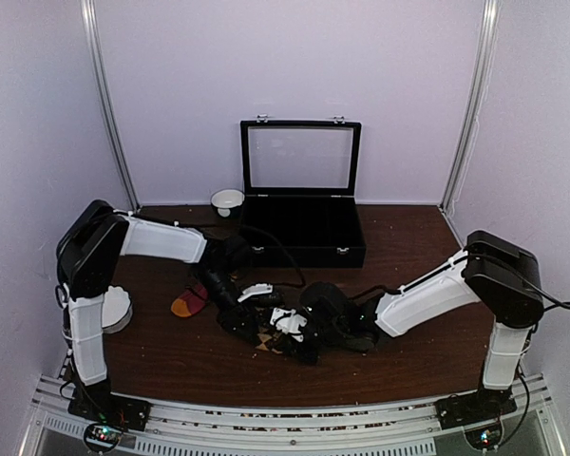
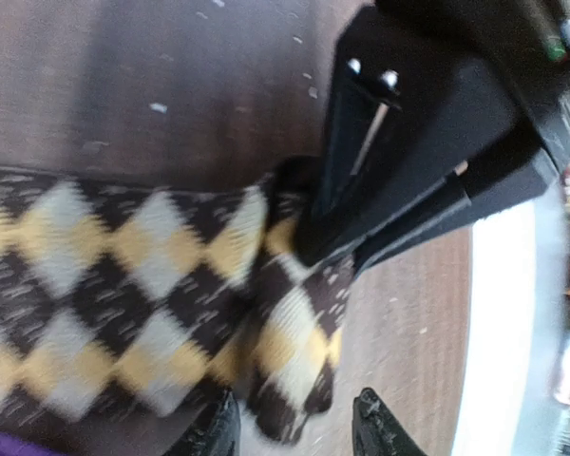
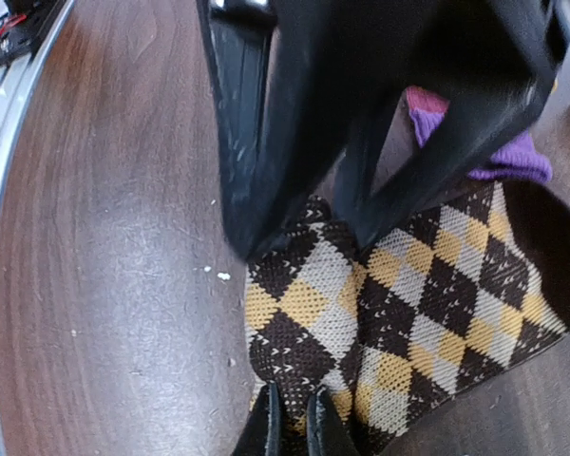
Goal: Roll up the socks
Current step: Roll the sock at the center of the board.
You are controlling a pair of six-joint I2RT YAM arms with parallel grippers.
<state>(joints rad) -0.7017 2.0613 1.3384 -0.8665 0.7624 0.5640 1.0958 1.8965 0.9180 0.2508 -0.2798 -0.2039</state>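
Right hand [image 3: 294, 427] fingertips nearly together, clenched on the edge of the brown argyle sock [image 3: 408, 304]. Left hand [image 2: 294, 429] released: fingers spread, sock's end lying between them. Argyle sock is on the bench [image 3: 104, 237], front-centre, where both arms meet. Magenta sock [image 1: 190, 302] sits by the left arm, orange toe showing, purple band just beside the argyle.

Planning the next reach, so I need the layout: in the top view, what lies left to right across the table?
White round disc → magenta-red sock with orange toe → white bowl → black case. The argyle sock is front-centre, partly hidden where both arms meet.
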